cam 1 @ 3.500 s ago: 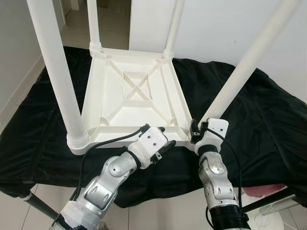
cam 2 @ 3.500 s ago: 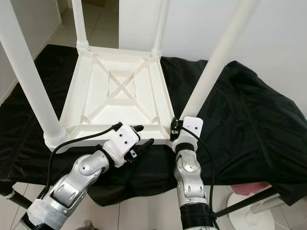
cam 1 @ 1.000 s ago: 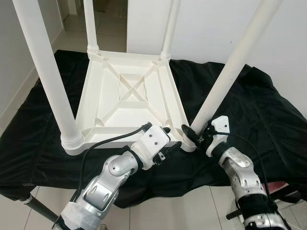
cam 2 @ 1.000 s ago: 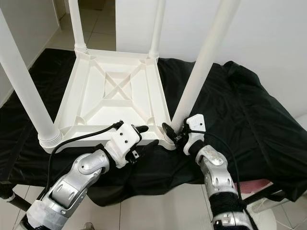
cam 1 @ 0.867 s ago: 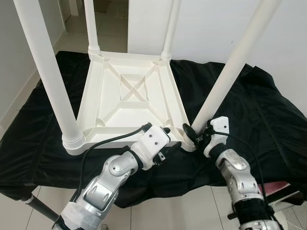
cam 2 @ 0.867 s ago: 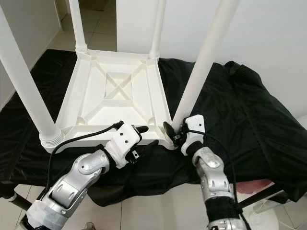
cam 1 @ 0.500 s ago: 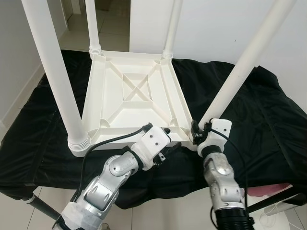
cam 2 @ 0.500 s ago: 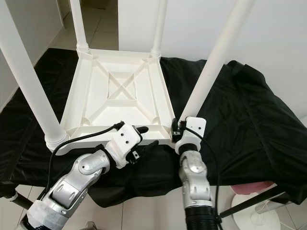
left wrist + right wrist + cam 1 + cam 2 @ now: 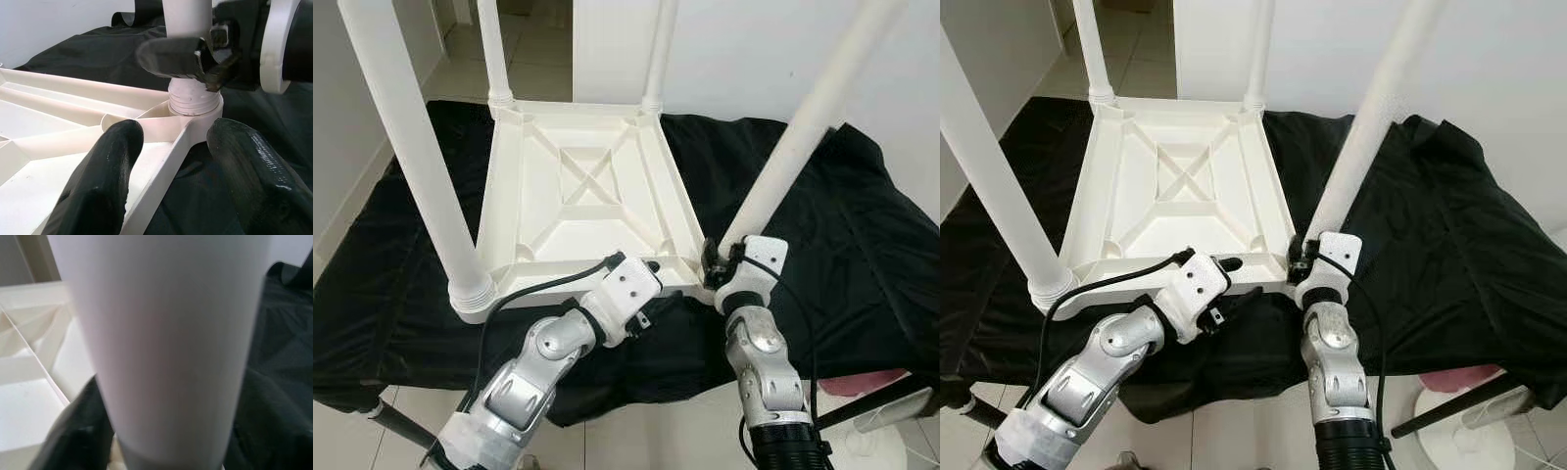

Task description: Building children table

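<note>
A white plastic children's table (image 9: pixel 578 186) lies upside down on a black cloth, its legs pointing up. The near right leg (image 9: pixel 793 147) leans to the right from its corner socket (image 9: pixel 193 98). My right gripper (image 9: pixel 717 266) is shut on this leg just above the threaded base; in the right wrist view the leg (image 9: pixel 166 333) sits between the dark fingers. My left gripper (image 9: pixel 651 284) stands open at the table's near rim, close to that corner. One of its fingers (image 9: pixel 112 161) lies inside the rim, the other outside over the cloth.
The black cloth (image 9: pixel 842 215) covers a low stand with room to the right of the table. Another tall leg (image 9: pixel 421 166) rises at the near left, and two stand at the far corners (image 9: pixel 492 49). Tiled floor and a white round base (image 9: pixel 1469 431) lie below.
My right forearm has swung in from the right to stand under the leg's base, gripper still on the leg. The left gripper has stayed at the rim. The camera shifted slightly.
</note>
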